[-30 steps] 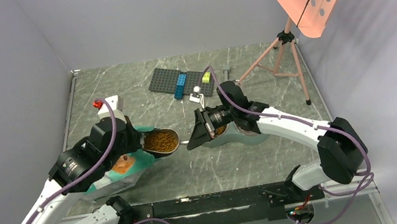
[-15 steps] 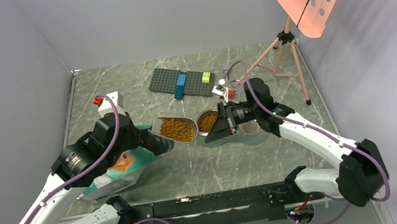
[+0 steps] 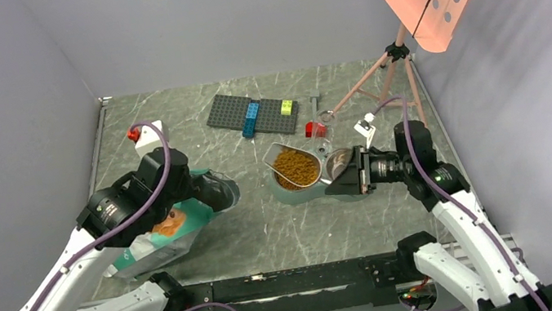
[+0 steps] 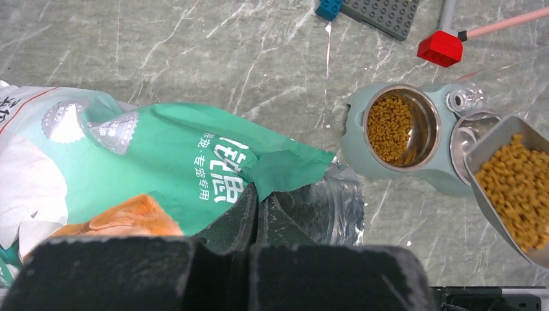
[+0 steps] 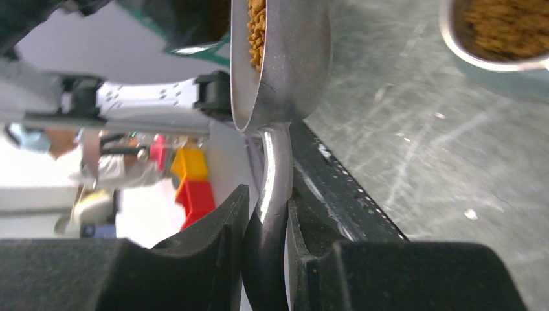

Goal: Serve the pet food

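Note:
The pet food (image 3: 297,167) is orange-brown kibble heaped in a shiny metal scoop (image 3: 283,158). My right gripper (image 3: 337,174) is shut on the scoop's handle (image 5: 272,175) and holds the scoop level above the grey-green twin bowl dish (image 3: 305,193). In the left wrist view one bowl holds kibble (image 4: 390,127); the other bowl (image 4: 467,133) lies partly under the scoop (image 4: 502,139). My left gripper (image 3: 219,194) is shut on the open edge of the teal-and-white pouch (image 4: 188,162), which lies at the left.
A grey brick baseplate (image 3: 252,114) with blue and yellow bricks lies at the back. A red brick (image 3: 313,128) sits just behind the dish. A pink tripod (image 3: 397,75) with a perforated board stands at the back right. Walls close in the left and right sides.
My right gripper has carried the filled scoop rightward, from the pouch's mouth to above the dish, with the arm drawing back to the right. My left gripper has stayed shut on the pouch.

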### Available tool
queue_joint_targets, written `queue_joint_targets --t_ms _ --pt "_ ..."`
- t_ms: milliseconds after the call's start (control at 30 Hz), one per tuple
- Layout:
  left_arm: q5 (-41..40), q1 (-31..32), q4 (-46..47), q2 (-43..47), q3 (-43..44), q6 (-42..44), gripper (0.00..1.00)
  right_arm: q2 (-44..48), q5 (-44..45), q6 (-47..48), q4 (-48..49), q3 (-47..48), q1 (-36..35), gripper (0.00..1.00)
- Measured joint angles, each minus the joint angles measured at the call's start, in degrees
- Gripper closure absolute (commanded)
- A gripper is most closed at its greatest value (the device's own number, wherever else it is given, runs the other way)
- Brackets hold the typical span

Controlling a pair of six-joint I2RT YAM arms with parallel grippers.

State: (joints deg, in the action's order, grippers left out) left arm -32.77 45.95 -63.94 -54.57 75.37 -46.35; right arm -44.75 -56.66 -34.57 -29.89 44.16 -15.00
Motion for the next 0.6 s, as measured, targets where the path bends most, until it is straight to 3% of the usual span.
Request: queue_joint_targets --t_ms 300,600 --pt "1.6 0.0 0.5 0.7 -0.2 3.4 1.00 6.5 14.9 -0.5 -15.1 -3.4 5.7 1.00" --pt "4.3 0.0 0.7 1.6 -0.1 9.7 1.00 10.2 23.1 -4.0 -20.5 -5.3 7.9 1.00"
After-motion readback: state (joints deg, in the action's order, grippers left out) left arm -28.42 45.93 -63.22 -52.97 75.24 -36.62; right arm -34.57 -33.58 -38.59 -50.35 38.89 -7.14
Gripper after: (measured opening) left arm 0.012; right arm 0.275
